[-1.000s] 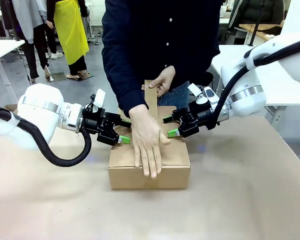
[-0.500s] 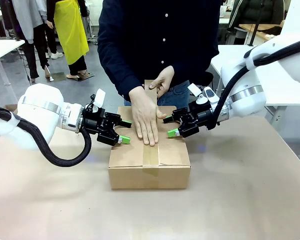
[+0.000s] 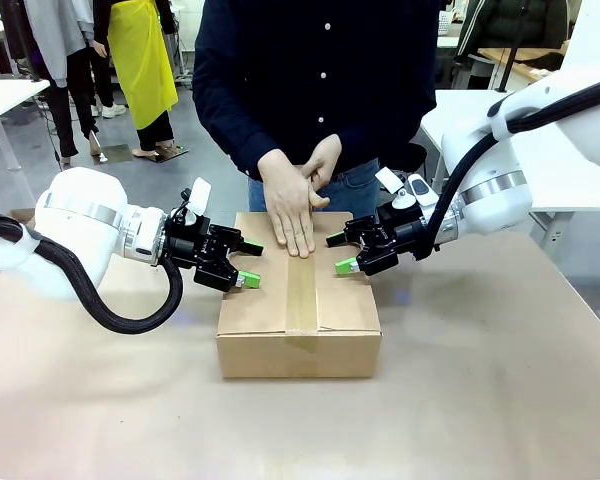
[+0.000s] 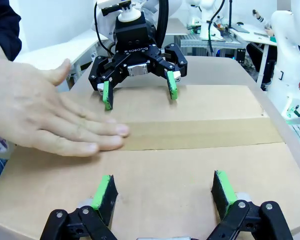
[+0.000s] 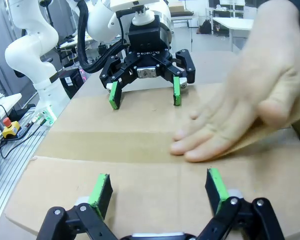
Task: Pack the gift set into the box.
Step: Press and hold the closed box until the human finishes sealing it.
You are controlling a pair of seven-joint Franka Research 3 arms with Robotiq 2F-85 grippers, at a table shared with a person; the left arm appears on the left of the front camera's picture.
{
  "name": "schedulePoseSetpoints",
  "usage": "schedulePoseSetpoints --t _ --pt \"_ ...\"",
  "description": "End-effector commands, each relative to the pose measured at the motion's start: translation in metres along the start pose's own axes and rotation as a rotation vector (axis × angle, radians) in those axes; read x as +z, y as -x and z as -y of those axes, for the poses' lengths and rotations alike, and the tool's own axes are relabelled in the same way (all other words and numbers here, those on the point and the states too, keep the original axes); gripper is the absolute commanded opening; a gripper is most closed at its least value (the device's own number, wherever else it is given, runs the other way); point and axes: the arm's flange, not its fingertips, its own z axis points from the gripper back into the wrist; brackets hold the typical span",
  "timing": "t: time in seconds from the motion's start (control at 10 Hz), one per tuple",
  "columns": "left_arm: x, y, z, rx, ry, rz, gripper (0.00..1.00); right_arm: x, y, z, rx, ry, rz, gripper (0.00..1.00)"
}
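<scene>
Grey floor [image 3: 195, 125], white tables [image 3: 5, 95] behind the tan tabletop [image 3: 480, 380]

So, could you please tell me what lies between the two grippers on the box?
In the front view, a strip of tape and the person's flat hand.

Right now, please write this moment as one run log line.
box: closed, tape strip along top seam | person's hand: flat on tape | left gripper: open, on box top | right gripper: open, on box top

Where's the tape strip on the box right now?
In the front view the tape strip runs down the middle of the closed box top, between the left gripper and right gripper, under the person's hand at the far end.
</scene>
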Motion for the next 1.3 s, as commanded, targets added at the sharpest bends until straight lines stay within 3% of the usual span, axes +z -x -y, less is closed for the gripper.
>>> schedulePoseSetpoints --t 0.0,1.2 --pt "0.0004 0.0012 0.0020 0.001 -0.001 -0.006 1.00 -0.0013 0.0029 -0.0012 -0.013 0.017 0.003 1.00" --pt "0.0004 0.0012 0.0020 0.001 -0.001 -0.006 1.00 -0.0013 0.0029 -0.0012 -0.013 0.017 0.003 1.00"
